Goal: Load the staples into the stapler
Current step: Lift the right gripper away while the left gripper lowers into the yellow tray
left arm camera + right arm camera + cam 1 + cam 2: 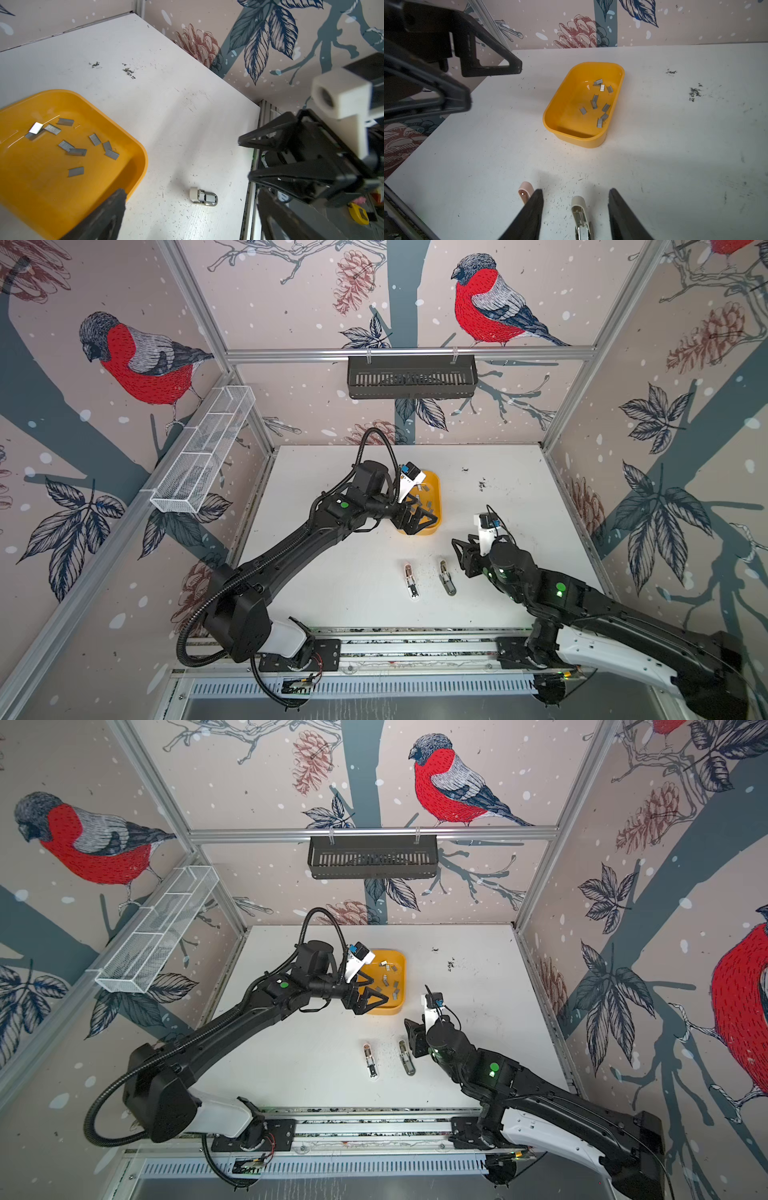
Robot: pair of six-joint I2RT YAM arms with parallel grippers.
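Several grey staples (77,152) (595,101) lie loose in a yellow tray (437,488) (403,969) at the middle of the white table. My left gripper (426,509) (190,193) hovers over the tray's near end, open and empty. Two small staplers lie side by side in front of the tray. One is pinkish (411,580) (525,190) and one is beige with bare metal showing (447,577) (580,216). My right gripper (462,539) (575,190) is open. The beige stapler lies on the table below its fingers (620,214).
A black slotted basket (411,377) hangs on the back wall and a white wire basket (203,448) on the left wall. Dark specks (482,484) mark the table right of the tray. A metal rail (415,645) runs along the front edge.
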